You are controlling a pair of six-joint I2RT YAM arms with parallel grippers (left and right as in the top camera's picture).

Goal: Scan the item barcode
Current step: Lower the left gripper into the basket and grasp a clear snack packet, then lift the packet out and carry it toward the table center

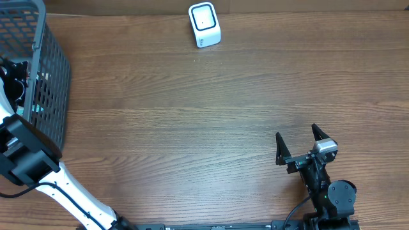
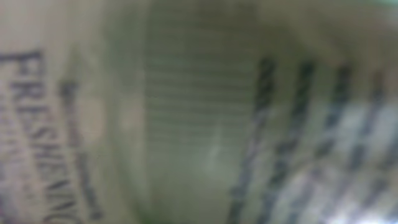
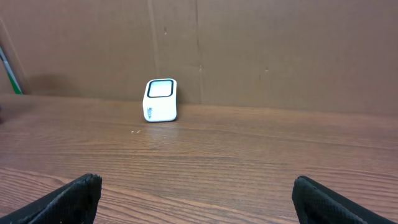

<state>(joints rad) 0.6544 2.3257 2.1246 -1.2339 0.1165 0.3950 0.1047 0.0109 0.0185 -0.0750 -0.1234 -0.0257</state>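
Close squarely on the printed package [image 2: 186, 112] in the basket [image 1: 54, 70]; the left jaws' hold is unclear, right jaws gape.

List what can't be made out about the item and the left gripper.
- Package: left wrist view, too close and blurred; only "FRESHENING" and dark bars read, its kind unclear.
- Left gripper: overhead, hidden by the basket wall and left arm; open or shut unclear.
- Basket contents: overhead, cut off by the left edge.
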